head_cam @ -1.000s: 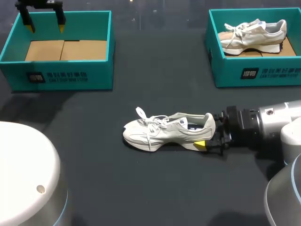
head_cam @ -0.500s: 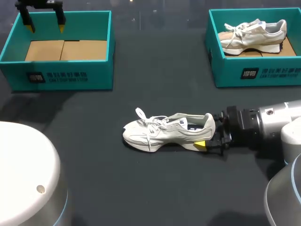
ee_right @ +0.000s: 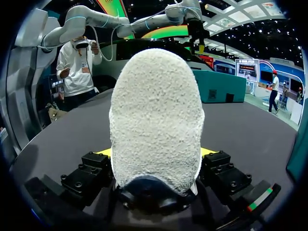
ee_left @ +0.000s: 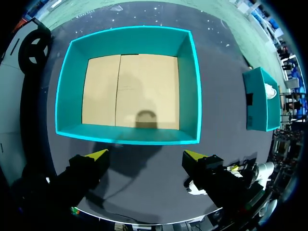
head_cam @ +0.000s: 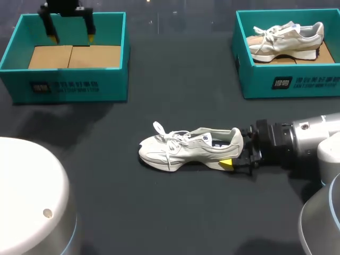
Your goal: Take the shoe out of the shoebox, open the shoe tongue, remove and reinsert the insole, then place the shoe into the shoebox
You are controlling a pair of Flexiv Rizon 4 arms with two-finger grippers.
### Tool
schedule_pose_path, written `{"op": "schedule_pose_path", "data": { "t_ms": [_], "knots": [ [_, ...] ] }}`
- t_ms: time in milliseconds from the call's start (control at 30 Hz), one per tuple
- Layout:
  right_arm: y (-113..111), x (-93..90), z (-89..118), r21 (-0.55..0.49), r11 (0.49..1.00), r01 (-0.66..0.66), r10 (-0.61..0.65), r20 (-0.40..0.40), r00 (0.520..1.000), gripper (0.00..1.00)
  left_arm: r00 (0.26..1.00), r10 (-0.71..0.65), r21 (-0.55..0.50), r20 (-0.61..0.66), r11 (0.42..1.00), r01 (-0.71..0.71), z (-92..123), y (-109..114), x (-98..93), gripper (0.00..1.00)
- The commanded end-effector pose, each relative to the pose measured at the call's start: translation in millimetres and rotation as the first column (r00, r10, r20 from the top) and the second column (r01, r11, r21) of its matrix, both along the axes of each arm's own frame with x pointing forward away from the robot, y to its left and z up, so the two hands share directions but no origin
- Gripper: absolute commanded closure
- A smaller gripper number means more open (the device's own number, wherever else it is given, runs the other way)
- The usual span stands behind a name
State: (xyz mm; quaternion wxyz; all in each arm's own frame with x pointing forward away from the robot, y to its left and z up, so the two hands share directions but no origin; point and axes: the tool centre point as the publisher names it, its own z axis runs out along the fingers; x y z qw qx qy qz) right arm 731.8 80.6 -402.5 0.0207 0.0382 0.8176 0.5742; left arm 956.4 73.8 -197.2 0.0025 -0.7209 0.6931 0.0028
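Observation:
A pale grey shoe (head_cam: pixel 188 149) lies on its sole mid-table, toe to the left, laces loose. My right gripper (head_cam: pixel 234 150) is at its heel, one yellow tip showing at the sole's near side. In the right wrist view the fuzzy heel (ee_right: pixel 156 120) fills the gap between both fingers (ee_right: pixel 94 171), which press it from two sides. My left gripper (head_cam: pixel 71 37) hangs open over the empty teal shoebox (head_cam: pixel 64 85) at the far left. The left wrist view looks down into that box (ee_left: pixel 127 134), with the gripper (ee_left: pixel 145 155) open above its near wall.
A second teal box (head_cam: pixel 287 79) at the far right holds another pale shoe (head_cam: pixel 287 40). Bare dark tabletop lies between the two boxes and around the middle shoe.
My left gripper has shifted to the right above the left box. The right arm and the shoe have stayed still.

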Motion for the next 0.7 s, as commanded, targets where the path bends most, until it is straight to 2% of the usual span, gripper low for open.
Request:
{"op": "schedule_pose_path", "data": {
  "t_ms": [33,267,400,700],
  "knots": [
    [1,-0.6,0,-0.003,1.000,0.000,0.000,0.000,1.000,1.00,0.998,-0.006,0.042,0.059,0.999,0.004,5,-40,-41.6,0.00],
    [1,-0.6,0,-0.003,1.000,0.000,0.000,0.000,1.000,1.00,0.995,-0.081,0.032,0.059,0.996,0.079,8,-87,-83.4,0.00],
    [1,-0.6,0,-0.003,1.000,0.000,0.000,0.000,1.000,1.00,0.992,-0.128,0.003,-0.001,0.992,0.128,6,-110,-106.6,0.00],
    [1,-0.6,0,-0.003,1.000,0.000,0.000,0.000,1.000,1.00,0.992,-0.128,0.003,-0.001,0.992,0.128,6,-110,-106.6,0.00]
  ]
}}
